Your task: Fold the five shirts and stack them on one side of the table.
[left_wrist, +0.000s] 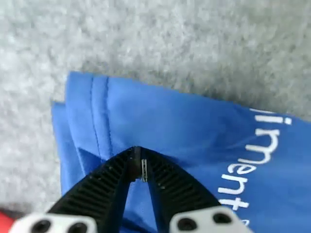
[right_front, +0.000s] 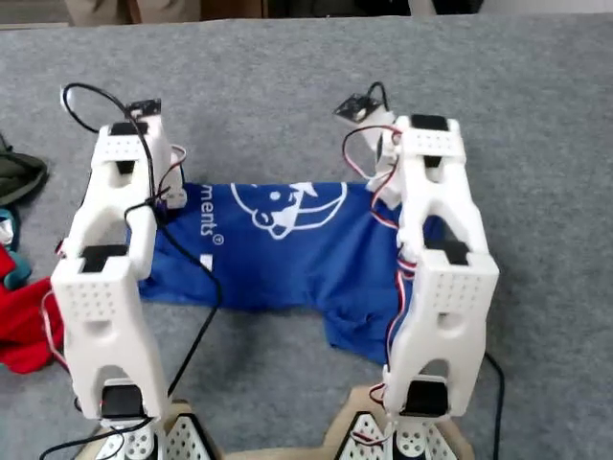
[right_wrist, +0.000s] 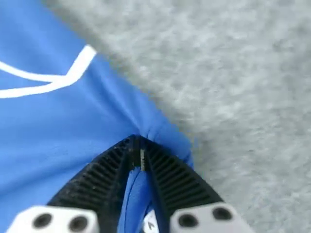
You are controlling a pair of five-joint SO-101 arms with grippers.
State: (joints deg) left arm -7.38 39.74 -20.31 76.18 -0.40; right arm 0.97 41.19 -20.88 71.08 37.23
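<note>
- At the table's left edge, a crumpled red cloth [right_front: 24, 331] lies apart.
- The left gripper [left_wrist: 138, 164] has its fingers pinching a corner of the blue shirt with white print [right_front: 287, 268], which lies spread mid-table.
- The right gripper [right_wrist: 137, 153] has its fingers nipping the shirt's bunched right edge.

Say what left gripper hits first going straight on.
The blue shirt. The left gripper is shut with its tips in the fabric beside the hem, seemingly pinching it; depth is unclear.

Left arm [right_front: 107, 264]: stretched forward, wrist down.
Left tool [left_wrist: 137, 165]: closed, tips together.
Right arm [right_front: 442, 273]: stretched forward, level with left.
Right tool [right_wrist: 137, 154]: closed, pinching blue shirt [right_wrist: 58, 126] edge.
</note>
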